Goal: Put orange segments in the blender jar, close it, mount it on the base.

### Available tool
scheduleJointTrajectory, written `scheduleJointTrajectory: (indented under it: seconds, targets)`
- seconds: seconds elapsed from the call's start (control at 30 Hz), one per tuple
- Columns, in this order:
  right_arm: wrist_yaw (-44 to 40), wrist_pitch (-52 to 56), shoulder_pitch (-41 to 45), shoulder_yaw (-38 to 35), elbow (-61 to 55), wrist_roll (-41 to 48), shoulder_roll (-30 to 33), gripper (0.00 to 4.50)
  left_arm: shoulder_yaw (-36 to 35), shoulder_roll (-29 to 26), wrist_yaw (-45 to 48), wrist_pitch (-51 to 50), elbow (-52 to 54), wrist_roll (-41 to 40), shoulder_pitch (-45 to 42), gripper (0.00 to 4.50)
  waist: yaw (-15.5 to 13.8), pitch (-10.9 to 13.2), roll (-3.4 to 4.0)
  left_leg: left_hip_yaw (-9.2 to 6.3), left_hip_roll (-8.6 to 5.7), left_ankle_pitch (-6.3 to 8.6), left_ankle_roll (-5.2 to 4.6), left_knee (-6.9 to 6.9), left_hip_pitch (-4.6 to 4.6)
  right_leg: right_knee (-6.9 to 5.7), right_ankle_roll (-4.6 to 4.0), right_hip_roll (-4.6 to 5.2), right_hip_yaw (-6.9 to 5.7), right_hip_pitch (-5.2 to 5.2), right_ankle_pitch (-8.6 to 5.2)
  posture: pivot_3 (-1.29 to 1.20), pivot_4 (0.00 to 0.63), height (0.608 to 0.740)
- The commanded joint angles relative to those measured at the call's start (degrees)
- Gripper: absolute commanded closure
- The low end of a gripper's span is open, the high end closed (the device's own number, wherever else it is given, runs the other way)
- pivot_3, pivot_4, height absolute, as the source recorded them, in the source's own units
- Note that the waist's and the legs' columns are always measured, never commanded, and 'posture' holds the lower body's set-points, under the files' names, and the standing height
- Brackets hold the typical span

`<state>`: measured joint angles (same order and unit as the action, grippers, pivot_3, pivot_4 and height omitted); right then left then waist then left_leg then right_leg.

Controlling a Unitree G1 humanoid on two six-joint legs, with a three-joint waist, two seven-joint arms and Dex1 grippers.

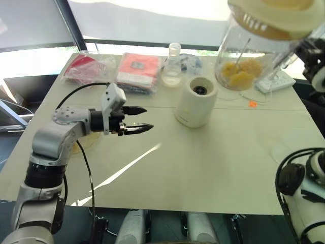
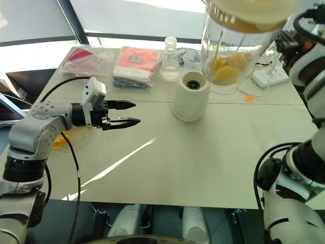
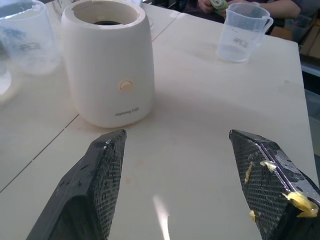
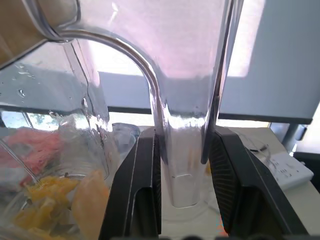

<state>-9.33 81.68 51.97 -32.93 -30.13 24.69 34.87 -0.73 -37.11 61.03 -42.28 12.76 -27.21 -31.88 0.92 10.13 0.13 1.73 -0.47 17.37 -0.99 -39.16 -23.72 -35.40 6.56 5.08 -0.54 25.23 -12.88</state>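
Right gripper (image 4: 182, 200) jaws clamped the blender jar (image 1: 254, 61) by its handle, lidded, orange segments (image 1: 239, 72) inside, aloft over the bench's far right. Left gripper (image 1: 144, 118) released. Advice: centre jar over base (image 1: 195, 101) socket, lower upright.

the blender jar (image 1: 254, 56) looked like clear glossy plastic, wet inside. the base (image 3: 107, 65) was smooth, matt cream plastic. the surface (image 1: 203, 162) was pale and matt. the left claw (image 3: 175, 185) had black, rough cross-hatched fingers (image 3: 102, 180).
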Motion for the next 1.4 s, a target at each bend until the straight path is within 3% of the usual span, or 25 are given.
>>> scheduleJointTrajectory:
  seconds: [0.03, 0.67, 0.87, 1.13, 1.4]
  targets:
    - [0.0, -6.3, 2.4, 1.5, 4.6, -0.2, -1.4, 3.67, -0.3, -0.3, -1.8, 1.2, 2.1, -0.3, 0.3, 1.08, -0.1, 0.0, 0.0, 0.02, 0.0, 0.0, 0.0, 0.0, 0.01, 0.0, 0.0, 0.0, 0.01, -0.02, 0.0, 0.0, 0.15, 0.74]
    - [4.2, -21.7, 4.6, 11.4, 23.5, -5.2, -6.1, 3.67, 0.6, 1.6, -8.2, 1.6, 4.8, -0.6, 3.0, 1.08, -0.1, 0.0, 0.03, 0.09, 0.0, -0.07, 0.12, -0.01, 0.01, -0.01, 0.0, 0.0, 0.04, -0.02, 0.02, 0.0, 0.15, 0.74]
    - [5.9, -22.2, 3.4, 14.8, 23.9, -8.2, -5.5, 3.67, 1.7, 1.6, -9.1, 2.0, 4.2, 0.2, 2.6, 1.08, -0.1, 0.0, 0.02, 0.09, 0.02, -0.07, 0.12, -0.01, 0.05, -0.04, 0.0, -0.02, 0.04, -0.03, 0.02, 0.0, 0.15, 0.74]
    - [11.7, -21.7, 2.7, 13.4, 22.0, -9.0, -10.8, 3.67, 3.3, 2.6, -9.6, 3.0, 3.0, 1.0, 2.3, 1.08, -0.1, 0.0, 0.02, 0.08, 0.02, -0.07, 0.12, -0.02, 0.31, -0.05, -0.01, -0.02, 0.05, -0.29, 0.02, 0.0, 0.15, 0.74]
    - [12.2, -21.3, 2.0, 14.6, 18.7, -8.5, -13.7, 3.67, 4.4, 2.8, -9.0, 4.4, 0.9, 1.3, 0.9, 1.08, 0.0, 0.0, 0.03, 0.05, 0.03, -0.09, 0.15, -0.03, 0.36, -0.18, -0.05, -0.05, 0.04, -0.3, 0.05, 0.0, 0.15, 0.74]
